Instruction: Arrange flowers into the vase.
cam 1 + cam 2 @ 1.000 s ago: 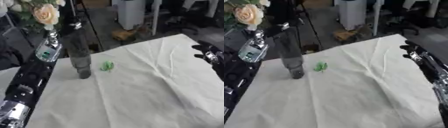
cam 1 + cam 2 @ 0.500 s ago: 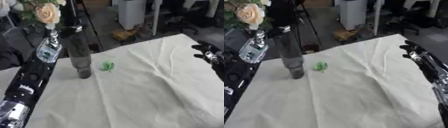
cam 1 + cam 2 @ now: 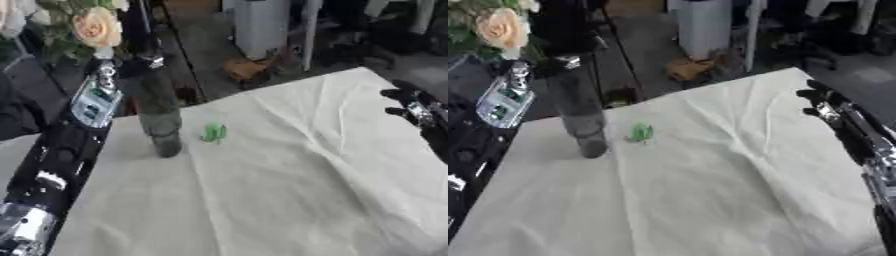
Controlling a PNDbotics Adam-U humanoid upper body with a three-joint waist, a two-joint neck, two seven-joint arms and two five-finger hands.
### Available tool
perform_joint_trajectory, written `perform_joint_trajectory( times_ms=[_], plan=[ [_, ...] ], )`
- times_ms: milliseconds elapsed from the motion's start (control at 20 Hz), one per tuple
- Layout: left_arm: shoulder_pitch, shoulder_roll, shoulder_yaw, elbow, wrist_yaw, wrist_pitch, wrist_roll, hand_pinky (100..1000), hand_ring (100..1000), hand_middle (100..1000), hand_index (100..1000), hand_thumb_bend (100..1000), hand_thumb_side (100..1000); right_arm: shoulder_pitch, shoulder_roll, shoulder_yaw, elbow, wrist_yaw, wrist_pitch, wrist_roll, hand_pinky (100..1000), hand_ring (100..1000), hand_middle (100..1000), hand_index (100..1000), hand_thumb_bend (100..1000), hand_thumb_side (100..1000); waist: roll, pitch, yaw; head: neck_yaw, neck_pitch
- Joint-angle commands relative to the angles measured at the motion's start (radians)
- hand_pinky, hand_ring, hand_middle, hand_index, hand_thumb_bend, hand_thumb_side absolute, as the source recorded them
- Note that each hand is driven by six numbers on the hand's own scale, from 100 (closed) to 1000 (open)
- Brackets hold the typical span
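Black right hand hovering, table edge

My left arm comes in along the left edge and reaches up and away from me, black with a silver joint near the bottom corner and a pale panel near the wrist. My left hand is raised at the far end of that arm, dark and blurred; I cannot tell how its fingers are set. My right arm runs up the right edge. My right hand sits at the right side, its fingers slightly bent and relaxed, holding nothing.
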Motion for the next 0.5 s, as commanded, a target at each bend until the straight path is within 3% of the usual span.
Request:
perform_joint_trajectory(
  times_ms=[50, 500],
  plan=[
    [-0.021, 0.022, 0.007, -0.012, -0.013, 0.001, -0.013, 1000, 907, 933, 808, 1000, 479, -0.014, -0.017, -0.009, -0.020, 0.007, 0.001, 0.001, 892, 1000, 856, 1000, 100, 827, -0.007, -0.015, 0.002, -0.001, 0.004],
    [-0.022, 0.026, 0.008, -0.005, -0.048, 0.013, -0.046, 1000, 908, 931, 807, 1000, 479, -0.012, -0.018, -0.008, -0.021, 0.007, 0.002, 0.002, 891, 1000, 856, 1000, 100, 828, -0.004, -0.020, 0.008, -0.006, 0.007]
  ],
)
